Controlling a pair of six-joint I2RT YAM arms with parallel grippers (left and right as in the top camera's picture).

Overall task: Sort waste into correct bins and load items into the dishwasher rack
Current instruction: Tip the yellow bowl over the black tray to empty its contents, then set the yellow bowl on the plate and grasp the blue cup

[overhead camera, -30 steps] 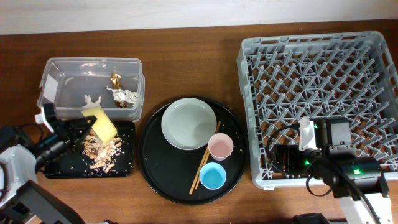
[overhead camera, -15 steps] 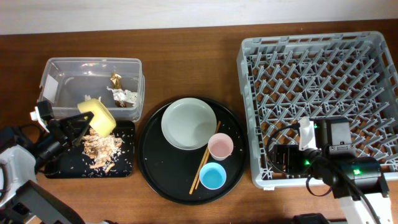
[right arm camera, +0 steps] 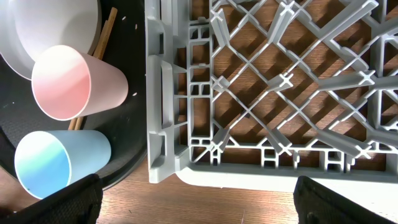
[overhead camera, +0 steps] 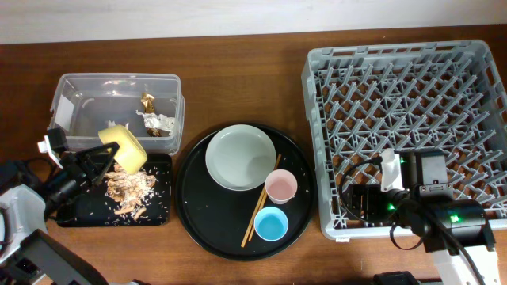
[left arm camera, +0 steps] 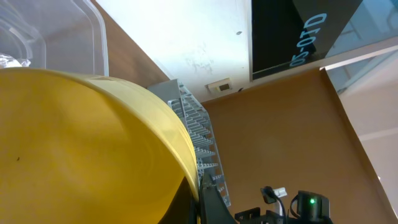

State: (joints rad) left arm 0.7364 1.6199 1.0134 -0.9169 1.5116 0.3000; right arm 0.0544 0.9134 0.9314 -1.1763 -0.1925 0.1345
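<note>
My left gripper (overhead camera: 101, 162) is shut on the small yellow bowl (overhead camera: 125, 148), held tilted above the shallow black tray (overhead camera: 158, 215); the bowl fills the lower left of the left wrist view (left arm camera: 81, 149). Brownish food scraps (overhead camera: 131, 190) lie in that tray. The clear tub (overhead camera: 79, 87) behind it holds a brown-gold wrapper (overhead camera: 147, 100) and white tissue (overhead camera: 158, 123). The grey-green plate (overhead camera: 240, 157), pink cup (overhead camera: 280, 186), blue cup (overhead camera: 271, 224) and chopsticks (overhead camera: 260, 204) sit on the round black tray (overhead camera: 198, 214). My right gripper (right arm camera: 198, 205) is open over the front left corner of the grey rack (overhead camera: 404, 79).
The right wrist view shows the pink cup (right arm camera: 74, 84), blue cup (right arm camera: 56, 162) and rack corner (right arm camera: 168, 149) over the wooden table (overhead camera: 238, 63). Scrap crumbs are scattered across both black trays.
A second ago the bowl was already over the black tray; the left gripper has since turned it slightly. In the last half second nothing moved. The right arm is still.
</note>
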